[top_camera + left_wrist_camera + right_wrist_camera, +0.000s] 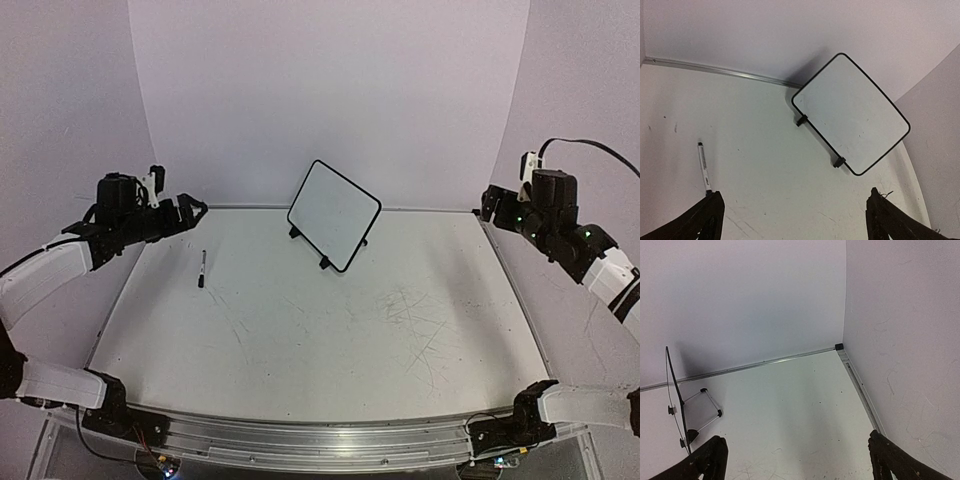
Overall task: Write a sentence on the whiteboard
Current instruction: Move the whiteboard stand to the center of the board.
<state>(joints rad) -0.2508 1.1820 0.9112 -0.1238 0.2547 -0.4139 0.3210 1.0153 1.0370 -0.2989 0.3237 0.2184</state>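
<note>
Whiteboard [334, 215] stands blank on its two feet at the back of the desk [330, 340], tilted, turned toward my left arm.
I judge it light, stiff and easily tipped, best steadied by its frame; marker [202, 268] lies well apart to its left, nothing between. Left fingers [710, 215] and right fingers [710, 457] spread wide, holding nothing.

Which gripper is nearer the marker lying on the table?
Left. The left gripper hovers open just beyond and above the marker, at the left edge of the table. The right gripper is open too, far across at the right edge, past the whiteboard.
</note>
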